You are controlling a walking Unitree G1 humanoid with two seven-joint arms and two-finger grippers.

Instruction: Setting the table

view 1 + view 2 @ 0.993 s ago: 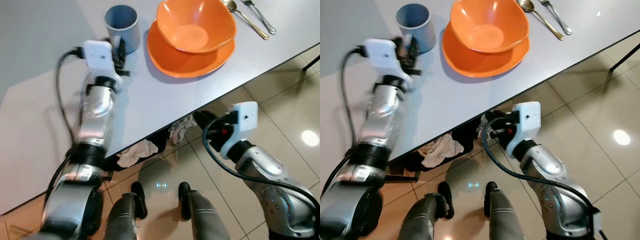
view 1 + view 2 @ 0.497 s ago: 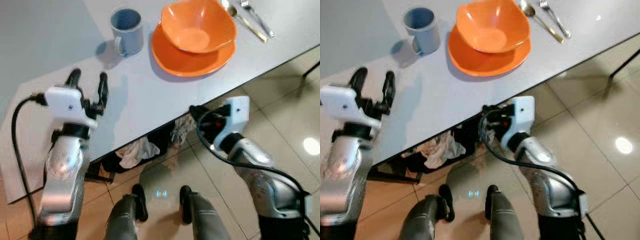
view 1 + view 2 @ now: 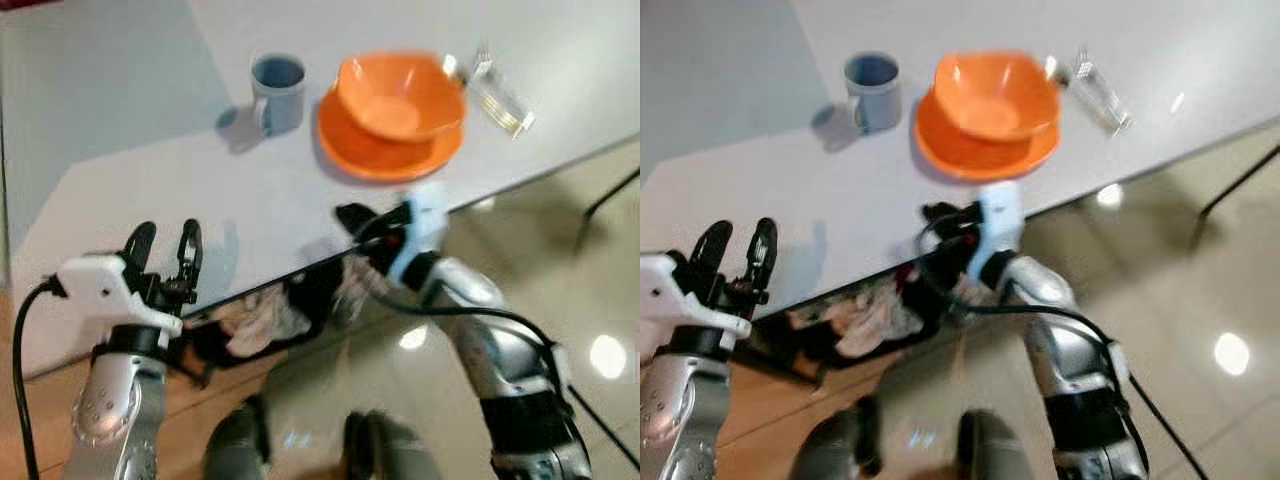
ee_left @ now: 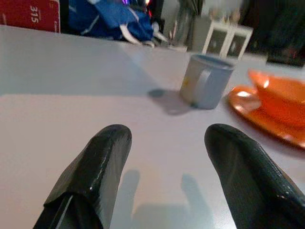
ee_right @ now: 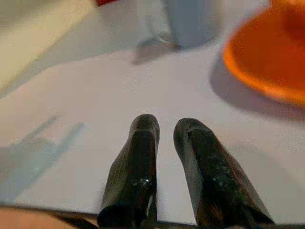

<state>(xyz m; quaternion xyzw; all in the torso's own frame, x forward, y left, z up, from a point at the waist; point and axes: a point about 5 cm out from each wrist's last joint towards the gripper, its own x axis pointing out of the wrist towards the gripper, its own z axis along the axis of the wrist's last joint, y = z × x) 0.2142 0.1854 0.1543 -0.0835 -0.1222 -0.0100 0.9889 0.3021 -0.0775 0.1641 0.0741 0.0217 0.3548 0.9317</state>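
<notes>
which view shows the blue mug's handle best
The left wrist view: the blue mug sits close and side-on, its handle facing the camera. Both eye views show it small from above beside the orange plate. The right wrist view blurs and crops it.

— What are the arms like?
— Silver, jointed tubes with black collars; each wrist carries a white box, and a black cable loops off it.
— And the left gripper point(image 3: 162, 243)?
— Two long, rounded black fingers point(image 4: 90, 176). The right gripper point(image 5: 166, 143) matches.
</notes>
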